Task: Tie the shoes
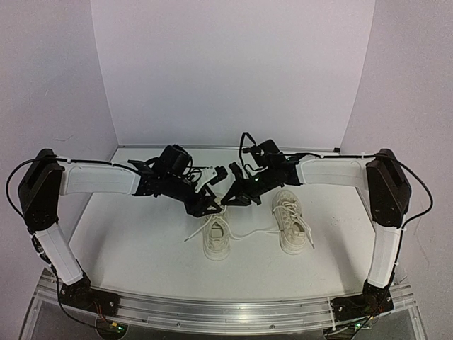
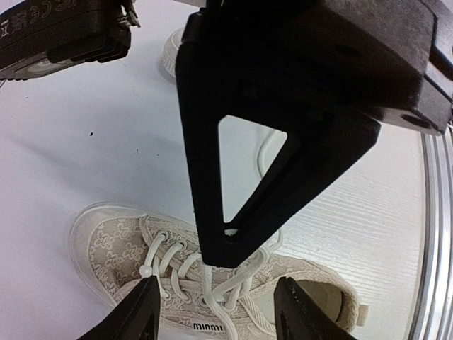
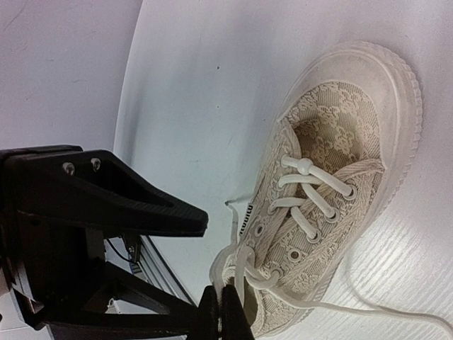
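Right gripper's (image 3: 223,312) fingers are pinched together on a lace (image 3: 315,185) of the shoe (image 1: 216,237), which sits about mid-desk, a bit toward the near edge. Left gripper (image 2: 216,308) hangs right over that same shoe, fingers spread apart with the laces between them. Second shoe (image 1: 291,219) sits just beside it toward the right edge of the desk (image 1: 134,241), laces loose.

The black left gripper (image 1: 207,205) and right gripper (image 1: 231,197) crowd over the left cream sneaker (image 1: 216,239); the white worktop (image 1: 131,244) lies open left and near.
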You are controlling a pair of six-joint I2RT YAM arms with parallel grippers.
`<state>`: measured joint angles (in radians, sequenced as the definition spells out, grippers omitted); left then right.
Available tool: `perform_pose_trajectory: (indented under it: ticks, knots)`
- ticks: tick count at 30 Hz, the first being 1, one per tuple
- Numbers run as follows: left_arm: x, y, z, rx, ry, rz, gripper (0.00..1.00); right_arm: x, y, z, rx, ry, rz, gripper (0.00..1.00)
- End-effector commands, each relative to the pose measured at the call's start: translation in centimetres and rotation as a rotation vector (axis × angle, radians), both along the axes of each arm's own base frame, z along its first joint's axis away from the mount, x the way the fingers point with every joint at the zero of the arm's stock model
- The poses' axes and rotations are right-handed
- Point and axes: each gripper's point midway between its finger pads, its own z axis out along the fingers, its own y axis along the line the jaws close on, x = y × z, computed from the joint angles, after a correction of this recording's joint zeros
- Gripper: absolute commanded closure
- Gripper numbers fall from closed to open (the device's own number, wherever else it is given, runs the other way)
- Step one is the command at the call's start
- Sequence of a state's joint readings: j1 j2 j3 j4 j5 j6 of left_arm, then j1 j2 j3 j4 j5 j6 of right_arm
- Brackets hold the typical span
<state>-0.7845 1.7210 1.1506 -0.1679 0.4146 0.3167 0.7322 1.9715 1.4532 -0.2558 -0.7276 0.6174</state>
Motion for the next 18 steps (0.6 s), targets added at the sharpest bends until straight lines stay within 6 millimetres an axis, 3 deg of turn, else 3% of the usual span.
perform_pose_trajectory:
  ticks: [1,5,18]
  knots:
    - [0.7,-0.4,1.8,-0.051,-0.05,0.014,0.41,0.8,0.6,4.9,0.059,-0.113,-0.009,1.0]
    - [1.1,-1.0,1.3,-0.055,-0.047,0.006,0.44,1.0,0.6,5.5,0.064,-0.127,-0.018,1.0]
    - [0.6,-1.8,-0.5,-0.036,-0.024,-0.046,0.7,1.5,0.3,5.5,0.059,-0.123,-0.041,1.0]
